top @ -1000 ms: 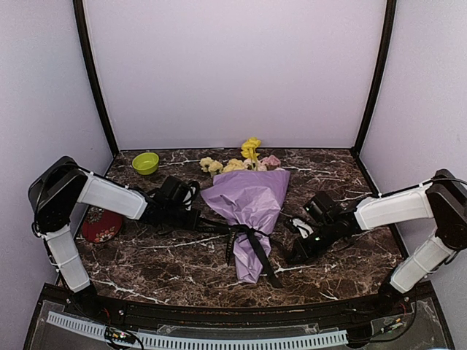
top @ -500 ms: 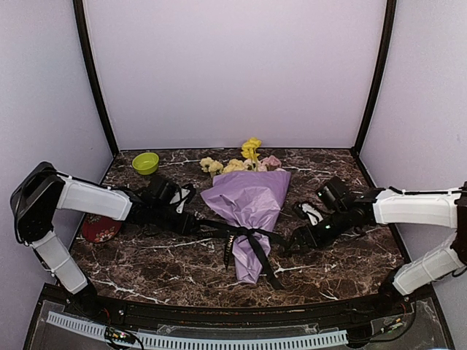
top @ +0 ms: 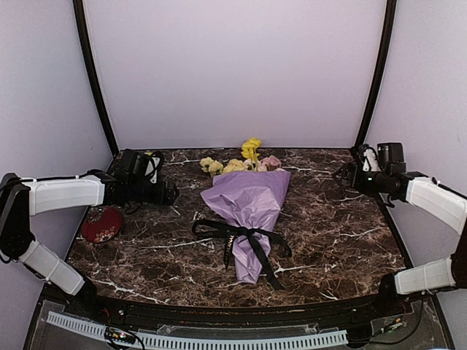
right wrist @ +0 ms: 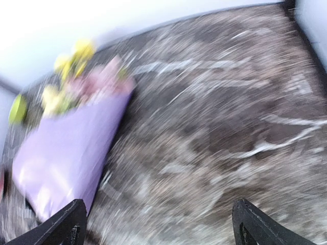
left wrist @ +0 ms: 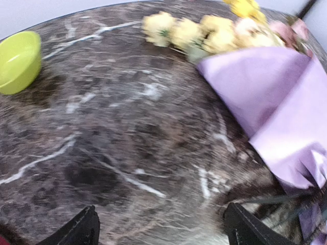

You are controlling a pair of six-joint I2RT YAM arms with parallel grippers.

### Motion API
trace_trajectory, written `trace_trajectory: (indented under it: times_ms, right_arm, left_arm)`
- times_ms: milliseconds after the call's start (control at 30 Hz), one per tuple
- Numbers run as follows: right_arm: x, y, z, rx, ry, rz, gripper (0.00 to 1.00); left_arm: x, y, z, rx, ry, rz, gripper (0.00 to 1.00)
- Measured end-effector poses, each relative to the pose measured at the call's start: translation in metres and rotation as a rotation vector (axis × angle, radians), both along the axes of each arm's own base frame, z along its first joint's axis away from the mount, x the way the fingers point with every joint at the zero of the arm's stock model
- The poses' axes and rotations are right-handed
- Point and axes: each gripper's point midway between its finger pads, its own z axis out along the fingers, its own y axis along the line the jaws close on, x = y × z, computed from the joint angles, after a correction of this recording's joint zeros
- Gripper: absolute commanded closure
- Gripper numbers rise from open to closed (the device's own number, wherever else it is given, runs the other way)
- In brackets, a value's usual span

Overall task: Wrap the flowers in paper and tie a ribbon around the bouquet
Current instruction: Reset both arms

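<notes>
We see the bouquet (top: 248, 204) lying on the table (top: 332, 240), ribbon (top: 244, 235) tied round it — left claw (left wrist: 161, 224) and right claw (right wrist: 159, 214) both apart, away from it.

left end effector (left wrist: 161, 225), right end effector (right wrist: 159, 219), splayed

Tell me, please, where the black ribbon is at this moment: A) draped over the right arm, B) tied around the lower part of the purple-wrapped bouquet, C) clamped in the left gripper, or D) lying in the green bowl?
B: the ribbon is knotted around the narrow lower part of the bouquet, its loose ends trailing onto the marble.
</notes>
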Motion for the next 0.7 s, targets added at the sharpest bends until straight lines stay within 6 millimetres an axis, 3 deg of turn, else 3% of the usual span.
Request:
trace_trajectory:
  times_ms: [133, 233, 400, 533, 700]
  right_arm:
    - [0.035, -0.076, 0.014, 0.021, -0.093, -0.241, 0.0]
    - [0.046, -0.1, 0.013, 0.014, -0.12, -0.313, 0.0]
    - [0.05, -0.126, 0.006, 0.013, -0.137, -0.385, 0.0]
    - [0.051, -0.135, 0.006, 0.011, -0.167, -0.408, 0.0]
    - [0.052, -0.135, 0.002, 0.02, -0.192, -0.412, 0.0]
  left_arm:
    - [0.03, 0.071, 0.002, 0.032, -0.034, 0.262, 0.07]
    - [0.028, 0.117, -0.002, 0.084, -0.071, 0.42, 0.05]
    - [0.015, 0.166, -0.006, 0.187, -0.139, 0.59, 0.03]
    - [0.007, 0.194, -0.012, 0.256, -0.179, 0.677, 0.03]
    - [0.009, 0.209, -0.005, 0.304, -0.238, 0.716, 0.03]
